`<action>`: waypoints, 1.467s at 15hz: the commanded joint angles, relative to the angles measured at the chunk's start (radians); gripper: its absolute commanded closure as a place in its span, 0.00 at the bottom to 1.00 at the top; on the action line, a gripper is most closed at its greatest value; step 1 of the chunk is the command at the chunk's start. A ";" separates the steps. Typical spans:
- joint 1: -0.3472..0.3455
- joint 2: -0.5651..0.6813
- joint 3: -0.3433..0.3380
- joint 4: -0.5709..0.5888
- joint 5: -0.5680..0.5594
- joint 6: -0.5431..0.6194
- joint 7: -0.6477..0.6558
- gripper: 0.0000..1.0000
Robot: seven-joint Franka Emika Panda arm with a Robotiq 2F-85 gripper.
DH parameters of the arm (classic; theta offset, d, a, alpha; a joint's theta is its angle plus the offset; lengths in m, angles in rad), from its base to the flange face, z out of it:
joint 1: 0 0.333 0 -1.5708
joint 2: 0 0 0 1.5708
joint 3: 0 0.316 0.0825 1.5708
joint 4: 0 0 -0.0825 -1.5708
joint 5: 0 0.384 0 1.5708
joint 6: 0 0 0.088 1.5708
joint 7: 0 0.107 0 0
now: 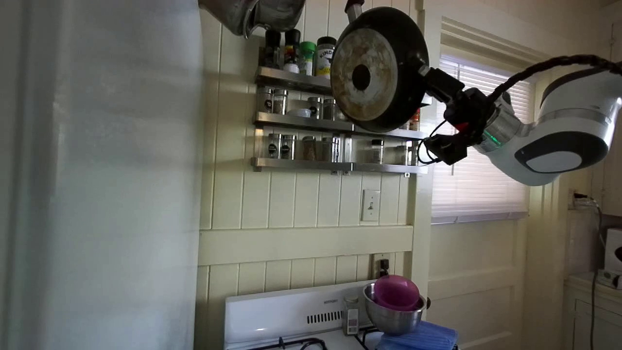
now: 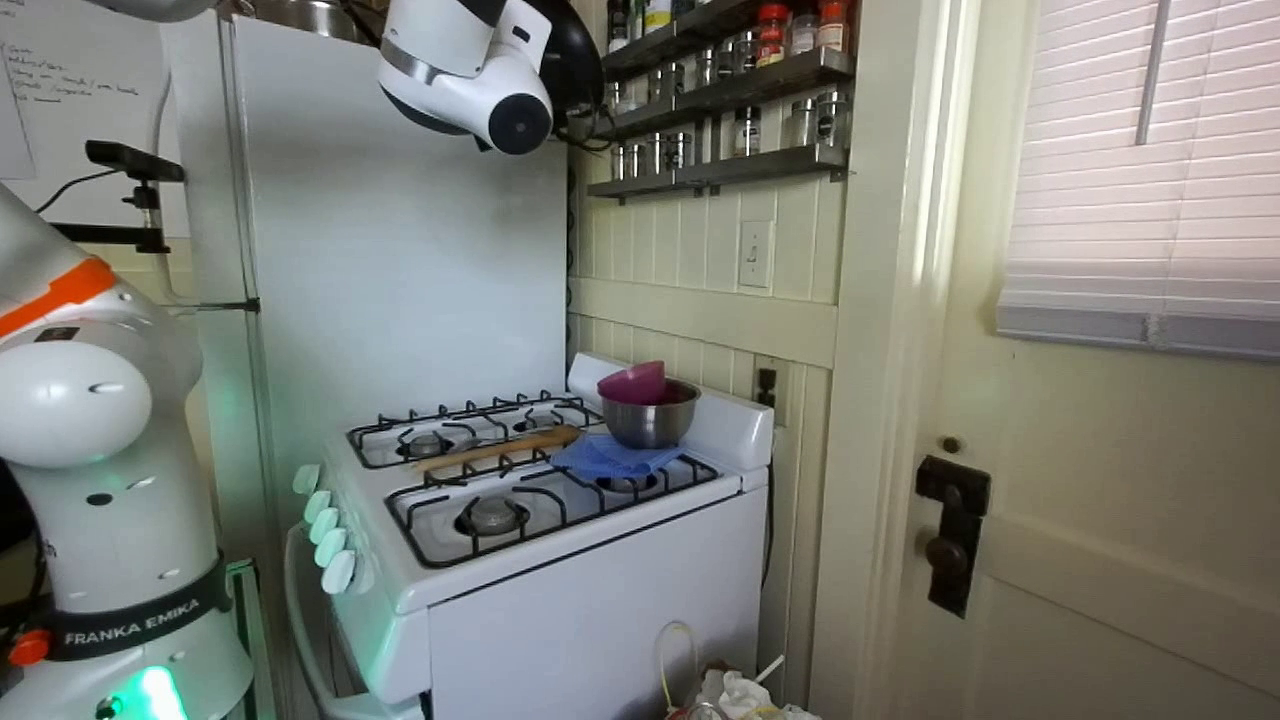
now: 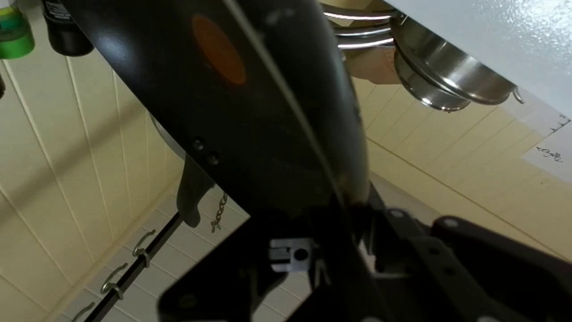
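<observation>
Evidently, the dark frying pan [image 1: 381,68] is up in the air, tilted on edge, its stained underside facing the camera in an exterior view. The gripper [image 1: 423,72] is clenched on the pan's edge, which runs into the dark fingers in the wrist view. Behind the pan, spice jars [image 1: 287,147] stand in rows on wall shelves [image 1: 301,121]. Lower down is the white stove [image 2: 600,590]. On its top stands a metal bowl [image 2: 650,425] with a pink bowl [image 2: 632,384] tilted inside; a blue cloth [image 2: 612,457] lies at its foot, and a long wooden utensil [image 2: 500,450] just beside the cloth.
</observation>
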 commanded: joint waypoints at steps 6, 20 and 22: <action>0.009 -0.008 0.022 0.038 0.007 0.030 0.057 0.98; 0.011 0.023 0.022 0.038 0.003 0.025 0.065 0.98; 0.013 0.044 0.025 0.052 0.029 0.039 0.056 0.98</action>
